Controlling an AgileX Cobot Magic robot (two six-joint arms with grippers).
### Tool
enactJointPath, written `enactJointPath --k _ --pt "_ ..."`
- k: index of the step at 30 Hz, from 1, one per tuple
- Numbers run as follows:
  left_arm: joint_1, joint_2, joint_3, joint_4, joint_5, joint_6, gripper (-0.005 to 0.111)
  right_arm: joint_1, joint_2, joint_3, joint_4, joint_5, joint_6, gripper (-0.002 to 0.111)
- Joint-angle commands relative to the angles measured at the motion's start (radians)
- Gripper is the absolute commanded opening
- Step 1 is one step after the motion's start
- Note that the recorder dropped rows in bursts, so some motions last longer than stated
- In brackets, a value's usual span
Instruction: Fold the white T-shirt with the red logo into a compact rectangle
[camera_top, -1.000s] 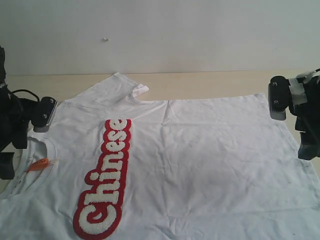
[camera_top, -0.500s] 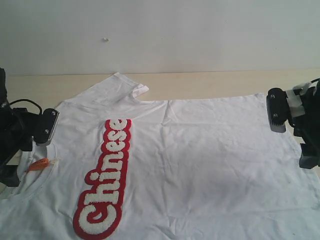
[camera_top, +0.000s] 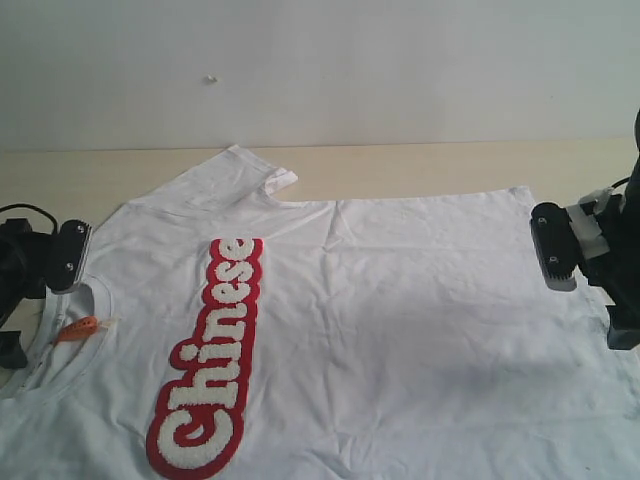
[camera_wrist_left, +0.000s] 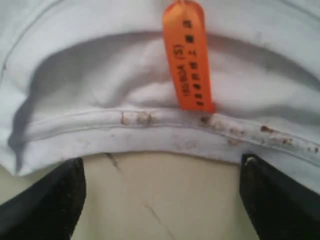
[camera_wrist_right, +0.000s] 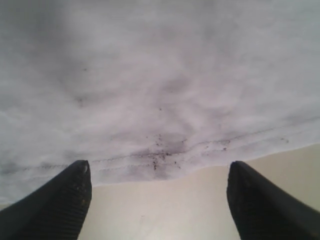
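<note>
Lying flat and unfolded, the white T-shirt (camera_top: 400, 320) covered most of the pale table (camera_top: 420, 165), the red logo (camera_top: 212, 358) running along its chest. The left gripper (camera_wrist_left: 161, 165) stood at the neck opening, just beside the orange neck tag (camera_wrist_left: 186, 55), jaws spread wide and holding nothing. The right gripper (camera_wrist_right: 159, 170) waited at the shirt's opposite edge, likewise released, fingers well apart above the stitched border.

Bright, even light with only soft shadows; the white T-shirt (camera_top: 400, 320) almost washes out. Both wrist views are hazy, the right one blurred and greyish.
</note>
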Motion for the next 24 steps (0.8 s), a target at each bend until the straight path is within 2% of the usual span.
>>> enactJointPath --k 1,7,18,21,24 --pt "-0.001 0.002 0.003 -0.033 -0.020 0.044 0.081 -0.004 0.001 0.004 -0.040 -0.008 -0.010 0.073" --pt "-0.001 0.002 0.003 -0.142 -0.002 0.101 0.081 -0.004 0.021 0.004 -0.036 -0.008 -0.028 0.071" --pt "-0.001 -0.120 0.003 -0.147 0.135 0.153 0.081 -0.004 0.025 0.004 -0.059 -0.045 -0.028 0.071" --pt "-0.001 -0.100 0.003 -0.219 0.159 0.195 0.081 -0.004 0.025 0.004 -0.056 -0.048 -0.028 0.071" --pt "-0.001 -0.027 0.003 -0.237 0.119 0.233 0.081 -0.004 0.031 0.029 -0.053 -0.079 -0.026 0.071"
